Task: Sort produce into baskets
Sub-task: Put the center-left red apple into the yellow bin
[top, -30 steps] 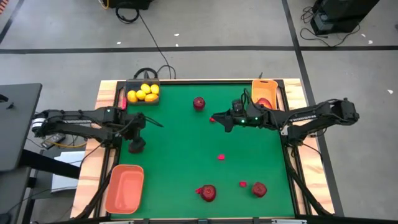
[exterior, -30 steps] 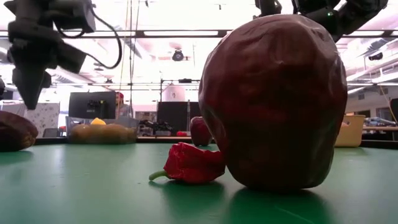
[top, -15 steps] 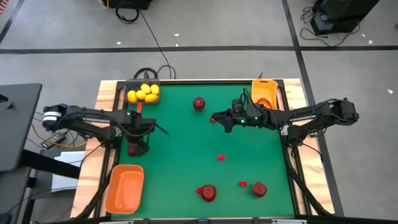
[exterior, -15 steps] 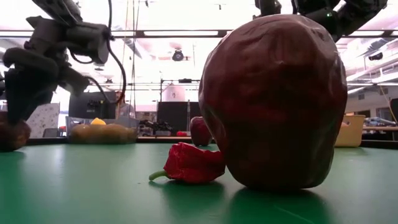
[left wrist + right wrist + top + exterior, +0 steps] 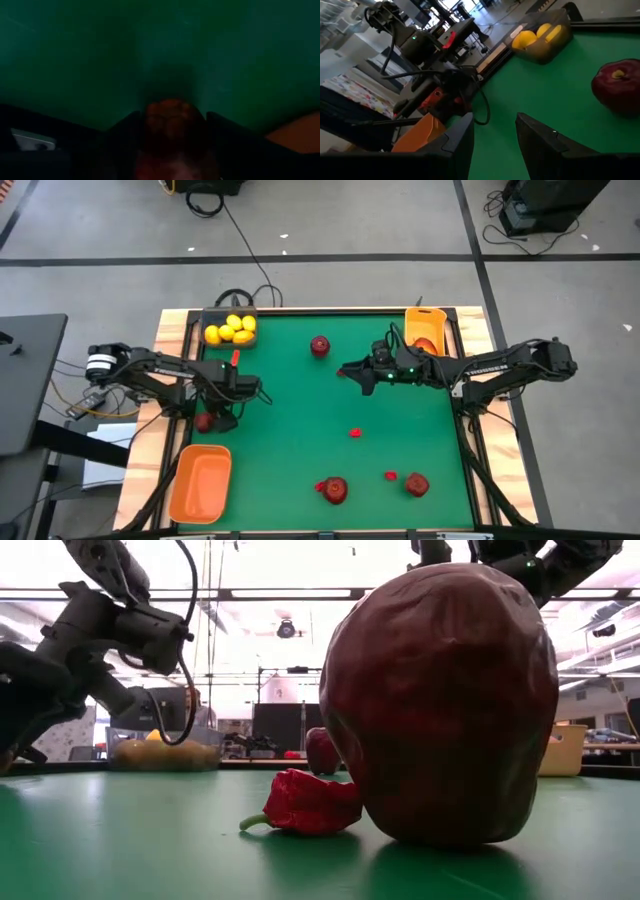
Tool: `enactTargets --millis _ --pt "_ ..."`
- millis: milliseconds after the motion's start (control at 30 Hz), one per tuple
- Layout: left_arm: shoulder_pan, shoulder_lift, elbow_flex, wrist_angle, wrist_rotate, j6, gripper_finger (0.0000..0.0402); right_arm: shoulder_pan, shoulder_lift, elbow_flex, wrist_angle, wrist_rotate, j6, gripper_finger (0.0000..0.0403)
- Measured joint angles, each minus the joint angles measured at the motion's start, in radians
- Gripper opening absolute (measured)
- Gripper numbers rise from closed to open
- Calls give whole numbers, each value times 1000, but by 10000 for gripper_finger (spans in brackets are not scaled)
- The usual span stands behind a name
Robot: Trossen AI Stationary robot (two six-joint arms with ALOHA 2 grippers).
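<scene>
1. Green felt covers the table [image 5: 300, 430], seen from above with a dark robot arm reaching in from each side
2. At the table's left edge the left gripper [image 5: 207, 420] is lowered over a dark red apple-like fruit [image 5: 204, 421]; the left wrist view shows that fruit [image 5: 170, 125] sitting between the two dark fingers, with the jaws on either side of it, though I cannot tell whether they are pressing on it yet
3. Just below that gripper, at the near-left corner, lies an orange tray [image 5: 200, 483] with nothing visible in it
4. At the far-left corner a dark grey tray [image 5: 229, 330] holds several yellow lemon-like fruits [image 5: 232, 329]
5. The right gripper [image 5: 347, 370] hovers over the middle of the table's far half; its fingers stand partly apart in the right wrist view, with nothing between them
6. Near it, toward the far edge, a single red apple [image 5: 320, 346] rests on the felt
7. At the far-right corner a yellow tray [image 5: 424, 330] contains a red-orange fruit [image 5: 425, 346]
8. Along the near edge sit two more dark red apples [image 5: 335, 490] [image 5: 416, 484], with small bright red pieces [image 5: 355, 433] scattered nearby; one, shaped like a small red pepper [image 5: 305, 803], lies against the first apple in the low view
</scene>
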Motion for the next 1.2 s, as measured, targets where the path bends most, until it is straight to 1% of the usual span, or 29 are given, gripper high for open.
enactTargets --millis 100,233,333,433,533,633,733,800,867,933,1000,1100,1200 --pt "5 -9 18 4 -35 0 207 0 0 0 0 0 0 158" --pt "23 -19 52 26 -63 -3 203 -1 0 0 0 17 -15 158" --pt "38 -23 104 43 -80 -3 203 -9 0 0 0 27 -19 158" --pt "51 -22 185 68 -118 -2 202 -14 0 0 0 27 -16 158" --pt "68 -22 281 147 -150 6 202 -16 2 0 1 15 49 158" --pt "86 -22 382 280 -160 57 202 -19 26 0 19 -46 93 158" --pt "96 -22 472 450 -157 120 201 -12 69 -1 91 -122 94 163" --pt "100 -22 517 557 -137 166 201 -5 98 -1 185 -161 96 176" --pt "101 -22 552 643 -109 199 201 -3 122 0 291 -172 91 197" --pt "101 -22 568 740 -84 214 201 -5 142 0 384 -152 66 224" --pt "101 -23 571 812 -56 215 201 -9 150 0 437 -119 36 254" --pt "101 -22 571 868 -23 215 201 -17 149 3 454 -96 -7 299" --pt "101 -22 571 909 -17 224 201 -19 150 34 425 -133 -41 333"
